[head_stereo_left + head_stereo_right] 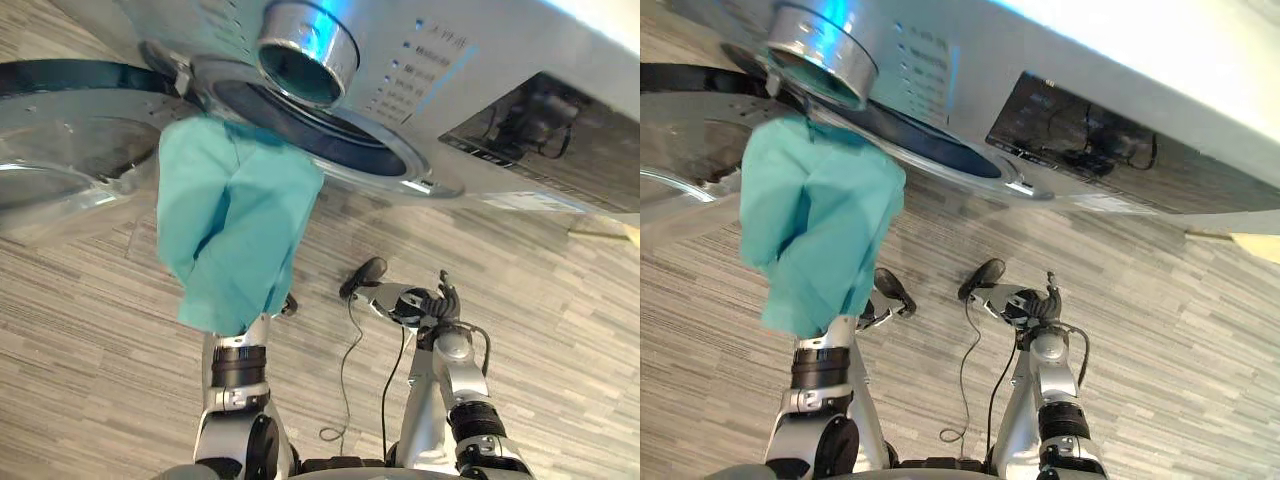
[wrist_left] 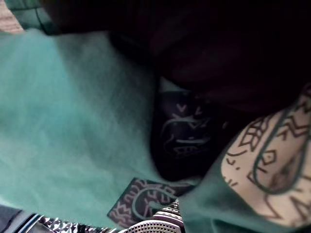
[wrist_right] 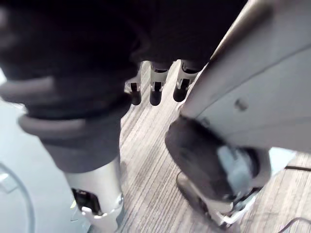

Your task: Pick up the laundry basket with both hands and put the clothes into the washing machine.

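Teal cloth at washer mouth

L hand [image 1: 888,293] raised, fingers buried in teal garment [image 1: 235,230], gripping it. Garment drapes over them, top edge by washing machine [image 1: 520,60] opening. R hand [image 1: 420,303] low, fingers slack, empty. Cloth soft, light, floppy; bunch mid-fold

My left arm [image 1: 236,352] and right arm [image 1: 455,365] were silver-grey with black bands near the wrists, and my right hand [image 1: 415,302] wore a dark ribbed cover [image 3: 68,53] above silver, dark-tipped fingers [image 3: 156,82].
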